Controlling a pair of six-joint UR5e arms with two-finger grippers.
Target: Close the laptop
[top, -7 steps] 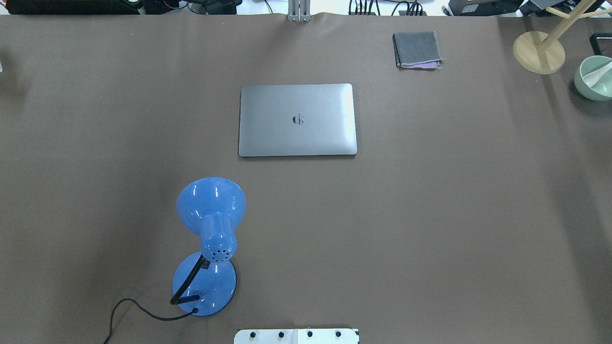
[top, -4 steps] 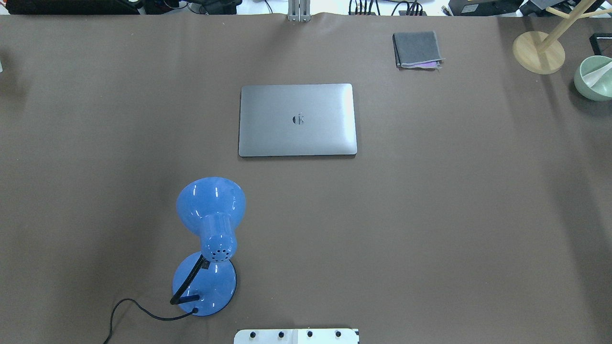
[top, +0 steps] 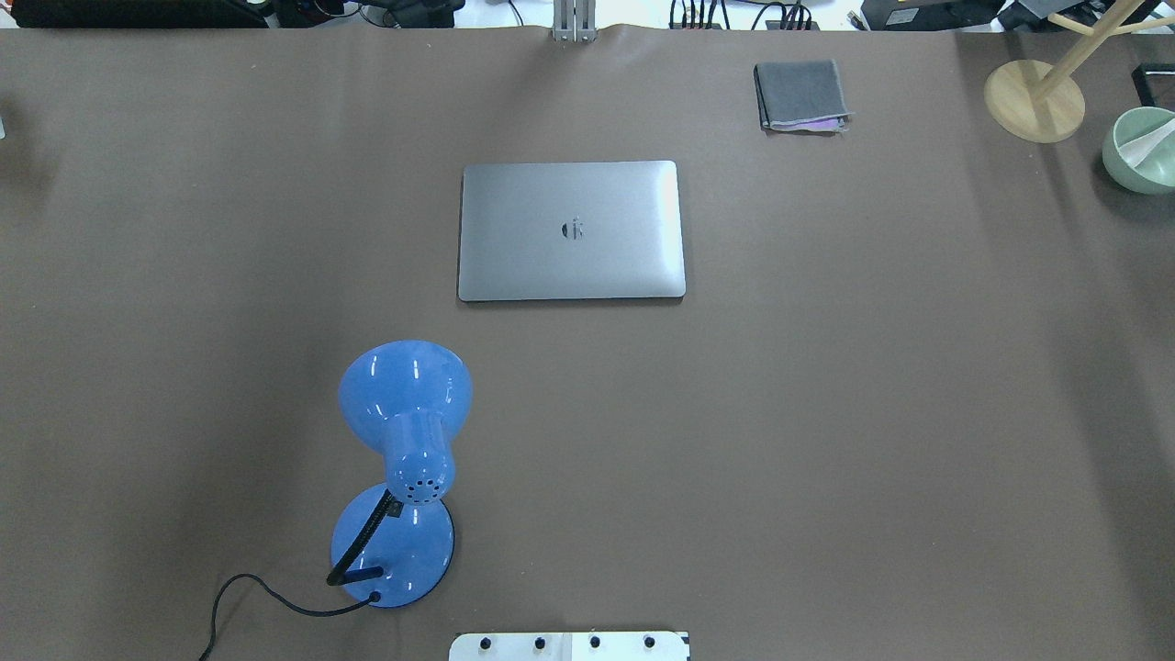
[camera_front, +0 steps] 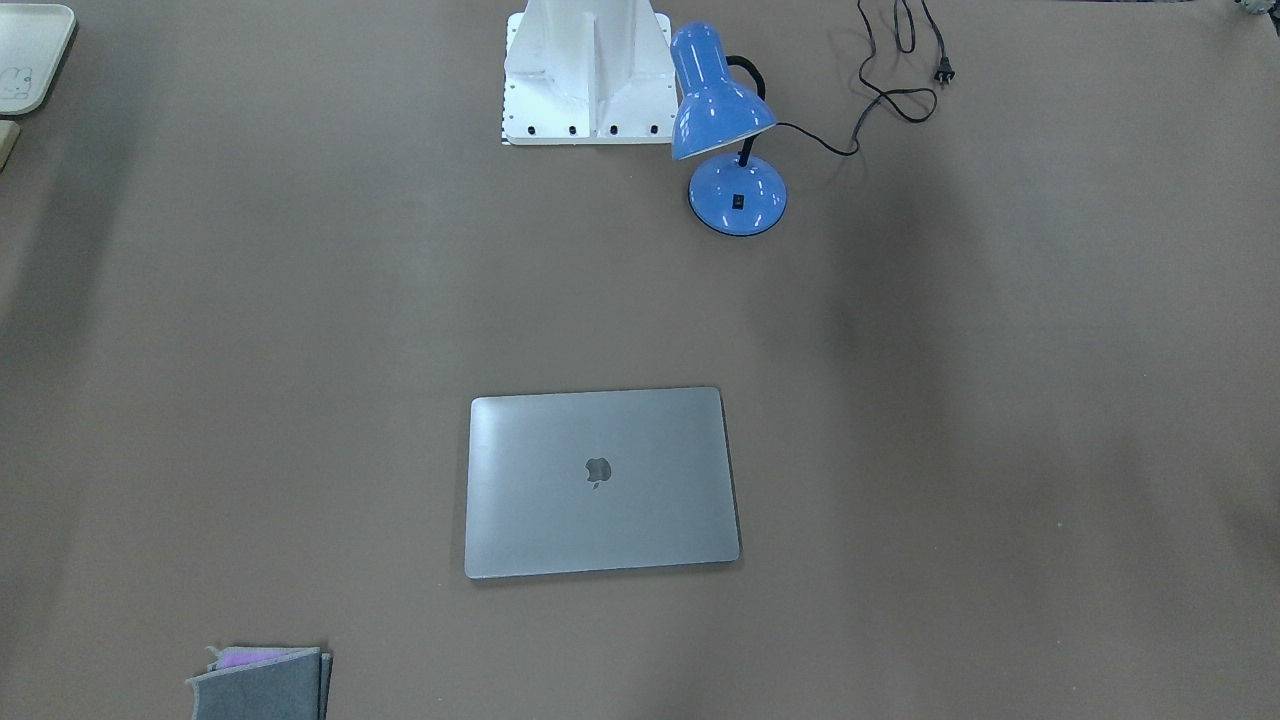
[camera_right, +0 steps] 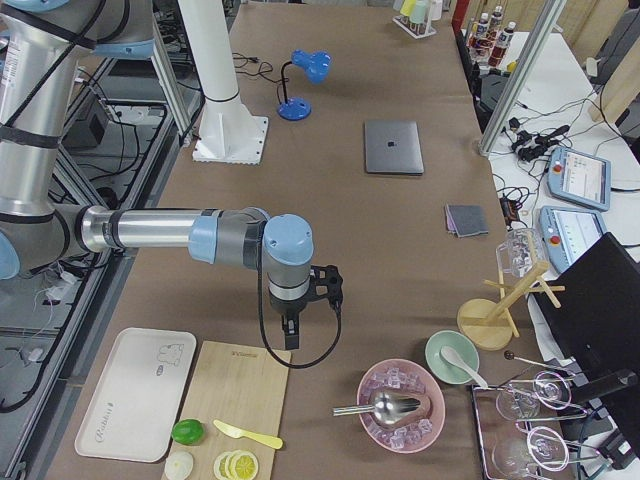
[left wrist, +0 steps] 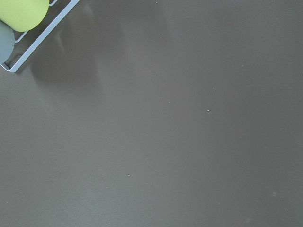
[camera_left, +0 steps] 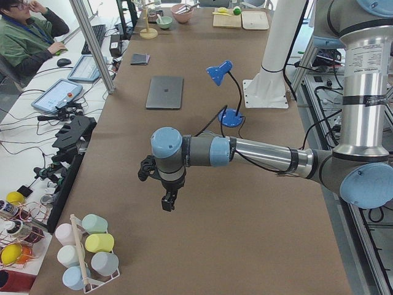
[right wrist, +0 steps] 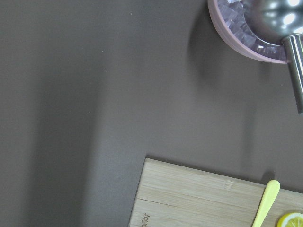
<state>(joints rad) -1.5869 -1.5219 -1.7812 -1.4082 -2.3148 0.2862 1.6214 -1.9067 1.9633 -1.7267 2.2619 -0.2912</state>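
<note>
Grey metal laptop (top: pixel 571 230) lying closed on brown table (top: pixel 826 413), blue desk lamp (top: pixel 404 431) near it, left gripper (camera_left: pixel 167 202) and right gripper (camera_right: pixel 291 334) well apart from it, jaw spread impossible to tell

Bright, even light casts soft shadow bands on the table (top: pixel 826 413) and sheen on the laptop (top: pixel 571 229).

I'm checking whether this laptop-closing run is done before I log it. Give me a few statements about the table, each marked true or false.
1. The laptop lies shut, lid flat, logo up. True.
2. A pincer presses on the lid. False: the left pincer and the right pincer hang near the table's ends, far from it.
3. The blue lamp stands nearer the robot's base than the laptop does. True.
4. A cloth lies on top of the laptop. False: the grey cloth lies on the table, apart from it.
</note>
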